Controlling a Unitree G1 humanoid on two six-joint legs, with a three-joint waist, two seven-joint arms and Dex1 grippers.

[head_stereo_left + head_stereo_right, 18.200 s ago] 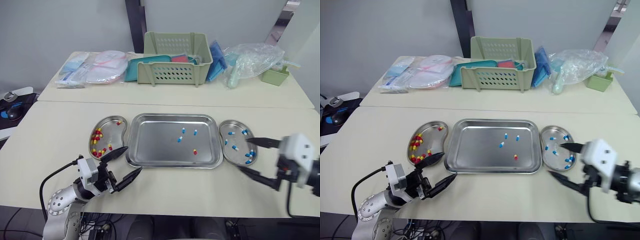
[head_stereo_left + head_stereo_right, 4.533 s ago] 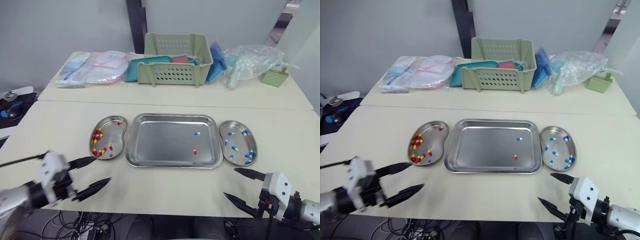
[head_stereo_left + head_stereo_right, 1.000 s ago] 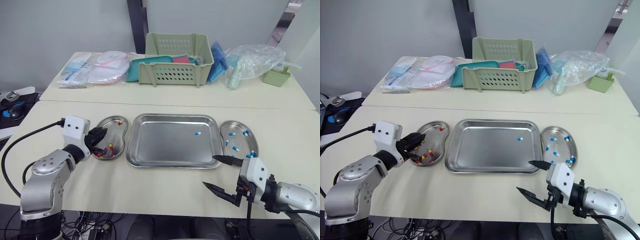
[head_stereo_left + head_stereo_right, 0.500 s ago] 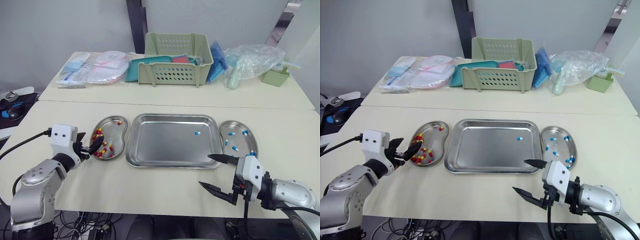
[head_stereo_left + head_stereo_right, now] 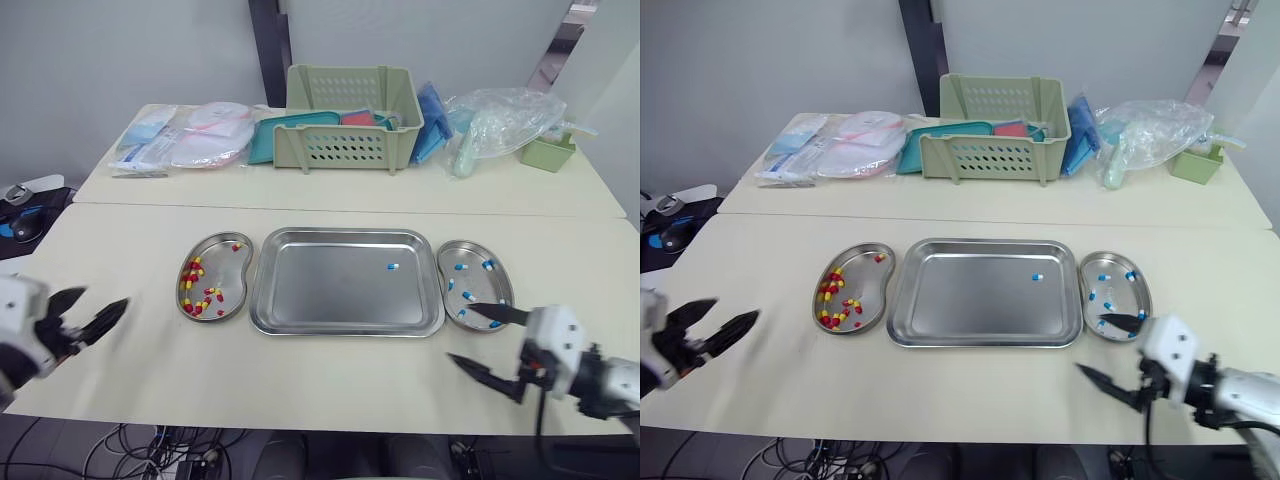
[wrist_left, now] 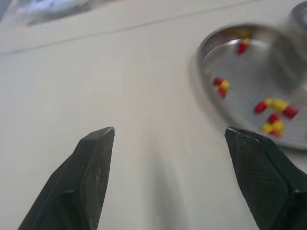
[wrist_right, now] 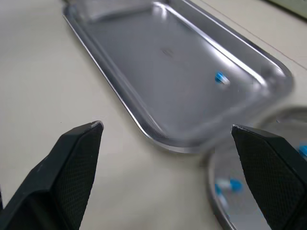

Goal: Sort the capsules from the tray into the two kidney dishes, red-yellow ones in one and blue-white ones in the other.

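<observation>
Your left gripper [image 5: 105, 300] hangs partly open over bare table, nothing in it, well left of the left kidney dish [image 5: 236, 286]. That one's shiny steel with a bunch of red-yellow capsules [image 5: 196, 291] in it. The rounded steel tray [image 5: 330, 295] in the middle holds just 1 blue-white capsule [image 5: 392, 266], near its far right corner. The right kidney dish [image 5: 480, 282] has a handful of blue-white capsules [image 5: 468, 296]. Your right gripper [image 5: 460, 332] is spread wide and empty by that dish's near edge
</observation>
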